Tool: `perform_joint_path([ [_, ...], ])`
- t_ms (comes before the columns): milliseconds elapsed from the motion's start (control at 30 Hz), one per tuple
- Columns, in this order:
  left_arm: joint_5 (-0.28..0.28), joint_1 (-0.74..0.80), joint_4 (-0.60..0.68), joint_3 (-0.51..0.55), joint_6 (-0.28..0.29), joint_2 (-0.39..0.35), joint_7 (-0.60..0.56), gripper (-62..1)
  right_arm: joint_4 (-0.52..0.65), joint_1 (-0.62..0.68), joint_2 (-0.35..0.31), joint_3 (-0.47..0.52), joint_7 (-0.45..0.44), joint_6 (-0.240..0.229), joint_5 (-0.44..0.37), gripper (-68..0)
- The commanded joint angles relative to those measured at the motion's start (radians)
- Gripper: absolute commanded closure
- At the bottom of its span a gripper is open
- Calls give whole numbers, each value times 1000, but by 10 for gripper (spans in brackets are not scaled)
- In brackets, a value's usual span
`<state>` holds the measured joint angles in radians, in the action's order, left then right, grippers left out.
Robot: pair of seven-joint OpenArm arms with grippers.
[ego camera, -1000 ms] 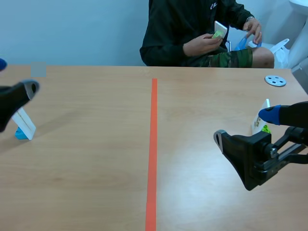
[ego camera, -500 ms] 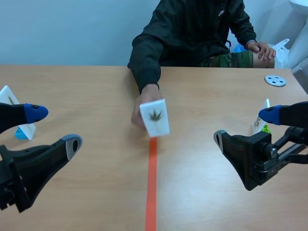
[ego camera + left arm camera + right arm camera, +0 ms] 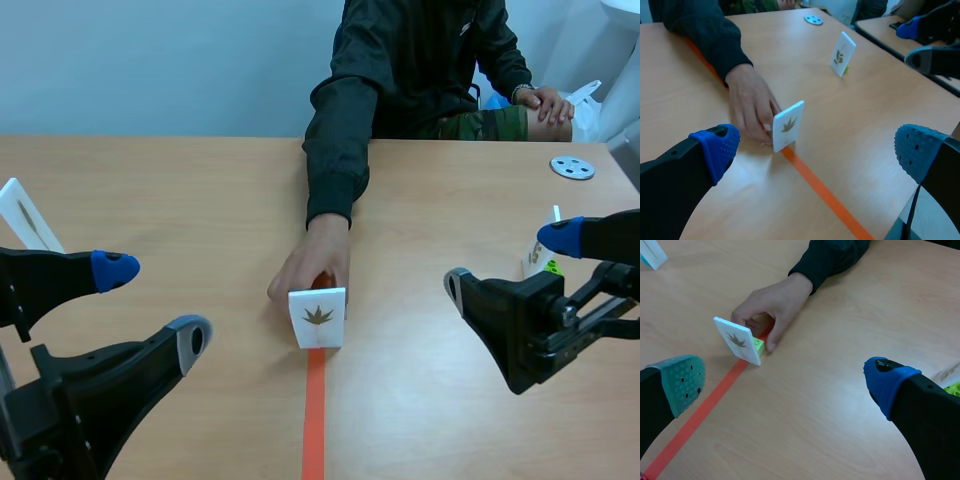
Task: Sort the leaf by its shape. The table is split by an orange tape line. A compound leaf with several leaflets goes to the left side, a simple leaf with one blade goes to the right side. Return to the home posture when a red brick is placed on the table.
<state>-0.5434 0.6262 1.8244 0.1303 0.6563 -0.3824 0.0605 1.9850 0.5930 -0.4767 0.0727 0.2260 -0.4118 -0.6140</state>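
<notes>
A white card with a dark, many-lobed leaf picture point(image 3: 318, 317) stands upright on the orange tape line point(image 3: 314, 420), on a green base point(image 3: 758, 346). A person's hand point(image 3: 310, 262) holds it from behind. The same card point(image 3: 788, 125) stands ahead of my left gripper point(image 3: 817, 150), which is open and empty. In the right wrist view the card point(image 3: 737, 339) stands ahead of my right gripper point(image 3: 785, 377), also open with nothing between its fingers. In the scene view the left gripper point(image 3: 150, 305) is low on the left and the right gripper point(image 3: 505, 262) hangs at the right.
A white leaf card point(image 3: 27, 222) stands at the far left behind my left arm. Another leaf card on a green base point(image 3: 842, 54) stands on the right side, near my right gripper. A grey disc point(image 3: 572, 167) lies at the back right. The person sits across the table.
The person brought the leaf card down and set it on the tape line. My left gripper swung in from the left edge toward the middle. The right arm stayed still.
</notes>
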Motion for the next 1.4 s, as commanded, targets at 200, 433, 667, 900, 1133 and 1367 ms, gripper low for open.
perform_joint_path([
  [200, 20, -12, 11, 6, -26, 2, -15, -623, 2, -14, -8, 8, -14, -1, -16, -679],
  [433, 99, -18, 11, 2, -37, 2, -19, -623, 2, -14, -8, 8, -14, -1, -23, -679],
  [667, 196, -62, -17, -48, -41, 2, -18, -623, 2, -14, -8, 8, -14, -1, -23, -679],
  [900, 243, -147, -122, -139, -62, 2, -38, -623, 2, -14, -8, 8, -14, 0, -22, -679],
  [1133, 343, -261, -292, -223, -95, 3, -142, -623, 2, -14, -8, 8, -14, 0, -22, -679],
  [1367, 431, -369, -444, -303, -127, 8, -256, -623, 2, -14, -8, 8, -14, 0, -22, -679],
])
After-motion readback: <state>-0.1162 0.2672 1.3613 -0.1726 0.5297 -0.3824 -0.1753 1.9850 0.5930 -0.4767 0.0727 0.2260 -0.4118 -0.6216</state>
